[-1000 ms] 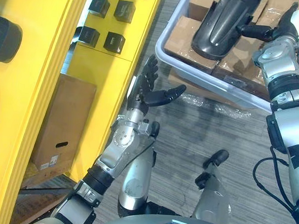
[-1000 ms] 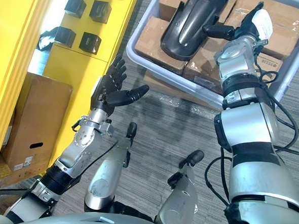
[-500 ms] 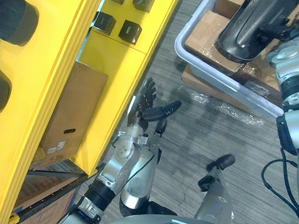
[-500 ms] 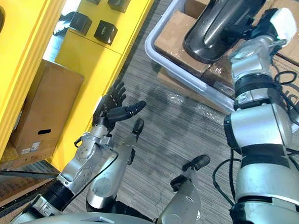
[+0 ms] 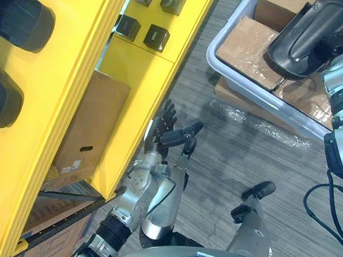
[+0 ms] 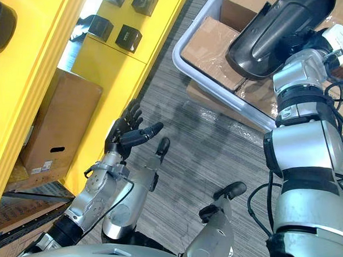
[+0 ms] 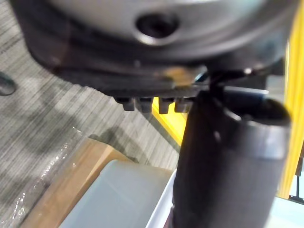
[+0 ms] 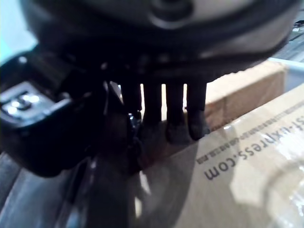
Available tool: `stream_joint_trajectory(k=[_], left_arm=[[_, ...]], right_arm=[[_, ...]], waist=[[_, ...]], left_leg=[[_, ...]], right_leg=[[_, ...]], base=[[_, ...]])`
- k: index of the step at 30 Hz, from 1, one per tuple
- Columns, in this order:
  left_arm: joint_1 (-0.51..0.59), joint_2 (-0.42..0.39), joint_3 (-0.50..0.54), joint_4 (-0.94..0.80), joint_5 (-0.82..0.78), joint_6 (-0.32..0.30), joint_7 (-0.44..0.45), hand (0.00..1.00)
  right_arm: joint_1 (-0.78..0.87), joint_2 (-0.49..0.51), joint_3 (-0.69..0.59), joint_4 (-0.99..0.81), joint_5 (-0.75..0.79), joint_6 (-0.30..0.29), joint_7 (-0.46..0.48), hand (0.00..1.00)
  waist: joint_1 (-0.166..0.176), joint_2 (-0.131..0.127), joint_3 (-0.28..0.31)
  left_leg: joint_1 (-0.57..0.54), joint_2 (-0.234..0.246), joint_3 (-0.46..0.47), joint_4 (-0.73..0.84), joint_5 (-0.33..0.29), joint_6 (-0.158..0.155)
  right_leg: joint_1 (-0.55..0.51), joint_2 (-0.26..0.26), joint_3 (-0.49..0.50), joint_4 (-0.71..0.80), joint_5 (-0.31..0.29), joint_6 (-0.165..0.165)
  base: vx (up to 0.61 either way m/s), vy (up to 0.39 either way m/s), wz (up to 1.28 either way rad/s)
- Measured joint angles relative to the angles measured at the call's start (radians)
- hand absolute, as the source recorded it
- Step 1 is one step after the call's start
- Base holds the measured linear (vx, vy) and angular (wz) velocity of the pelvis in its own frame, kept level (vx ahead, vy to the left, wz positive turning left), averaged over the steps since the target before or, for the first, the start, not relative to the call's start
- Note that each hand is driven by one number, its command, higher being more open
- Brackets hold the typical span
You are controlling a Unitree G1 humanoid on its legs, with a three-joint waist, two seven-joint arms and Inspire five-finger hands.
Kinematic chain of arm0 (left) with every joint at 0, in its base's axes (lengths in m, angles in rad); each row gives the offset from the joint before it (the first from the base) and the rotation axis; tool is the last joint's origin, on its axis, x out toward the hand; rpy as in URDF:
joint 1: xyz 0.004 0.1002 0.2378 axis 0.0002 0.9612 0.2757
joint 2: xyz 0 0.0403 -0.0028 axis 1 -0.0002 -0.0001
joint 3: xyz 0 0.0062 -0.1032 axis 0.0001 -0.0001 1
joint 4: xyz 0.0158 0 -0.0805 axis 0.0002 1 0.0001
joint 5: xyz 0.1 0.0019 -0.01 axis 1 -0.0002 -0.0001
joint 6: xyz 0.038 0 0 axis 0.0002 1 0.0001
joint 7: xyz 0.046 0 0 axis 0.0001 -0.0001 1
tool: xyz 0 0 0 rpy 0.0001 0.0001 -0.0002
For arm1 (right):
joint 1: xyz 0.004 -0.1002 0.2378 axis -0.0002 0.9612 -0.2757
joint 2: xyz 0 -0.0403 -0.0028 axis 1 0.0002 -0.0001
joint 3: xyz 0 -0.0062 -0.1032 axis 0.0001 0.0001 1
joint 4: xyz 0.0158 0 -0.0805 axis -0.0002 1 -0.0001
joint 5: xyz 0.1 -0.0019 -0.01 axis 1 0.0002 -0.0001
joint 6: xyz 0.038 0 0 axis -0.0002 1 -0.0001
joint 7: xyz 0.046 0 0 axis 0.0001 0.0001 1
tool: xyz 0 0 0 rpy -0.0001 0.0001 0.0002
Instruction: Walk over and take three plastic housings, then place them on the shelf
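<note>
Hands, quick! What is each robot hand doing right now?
Left hand: open, fingers spread, holding nothing.
Right hand: shut on the black plastic housing.

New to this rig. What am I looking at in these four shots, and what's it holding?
It is a two-legged humanoid robot with two silver arms that end in dark fingered hands. The two wide pictures come from a stereo camera on its head, looking down. The two dark close-ups come from a camera on each wrist, looking along that hand. The right hand grips a black plastic housing above a grey bin of cardboard boxes. The left hand is open and holds nothing, beside the yellow shelf. Two dark parts sit on the shelf's upper level, and small black cubes sit lower down.
</note>
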Motion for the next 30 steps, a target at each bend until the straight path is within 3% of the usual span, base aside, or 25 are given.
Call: stream_joint_trajectory(k=[10,17,20,23,30], left_arm=[[0.074,0.017,0.074,-0.004,-0.035,-0.003,-0.037,1.00],[0.112,0.042,0.099,-0.055,-0.015,-0.026,-0.050,1.00],[0.086,0.058,0.126,-0.096,0.036,-0.038,-0.050,1.00],[0.039,0.082,0.132,-0.100,0.047,-0.037,-0.048,1.00],[-0.137,0.111,0.135,-0.091,-0.055,0.061,-0.066,1.00]], right_arm=[[0.001,-0.001,0.015,0.072,-0.035,-0.113,-0.027,0.00],[0.002,-0.028,0.102,0.079,-0.041,-0.231,-0.102,0.00],[0.000,-0.046,0.120,0.053,-0.082,-0.302,-0.163,0.00],[-0.002,-0.048,0.139,0.000,-0.112,-0.328,-0.189,0.00],[-0.005,-0.042,0.150,-0.131,-0.196,-0.372,-0.215,0.00]], waist=[[-0.007,0.003,-0.002],[-0.045,-0.005,0.003],[-0.066,-0.034,0.020],[-0.092,-0.056,0.025],[-0.141,-0.111,0.026]], left_leg=[[0.019,0.000,-0.003,-0.014,0.007,0.000],[0.047,0.013,0.009,-0.037,0.016,-0.003],[0.060,0.031,0.033,-0.038,0.015,-0.004],[0.078,0.046,0.050,-0.043,0.015,-0.008],[0.117,0.076,0.100,-0.048,0.011,-0.020]], right_leg=[[0.019,0.001,-0.006,-0.006,0.000,0.005],[0.035,0.016,0.005,-0.020,0.005,0.007],[0.036,0.037,0.025,-0.035,0.015,-0.003],[0.043,0.053,0.041,-0.046,0.019,-0.008],[0.046,0.083,0.090,-0.062,0.033,-0.024]], base=[[-0.01,-0.024,0.02],[-0.02,-0.042,-0.06],[-0.02,-0.050,-0.22],[-0.02,-0.070,-0.23],[-0.01,-0.041,-0.22]])
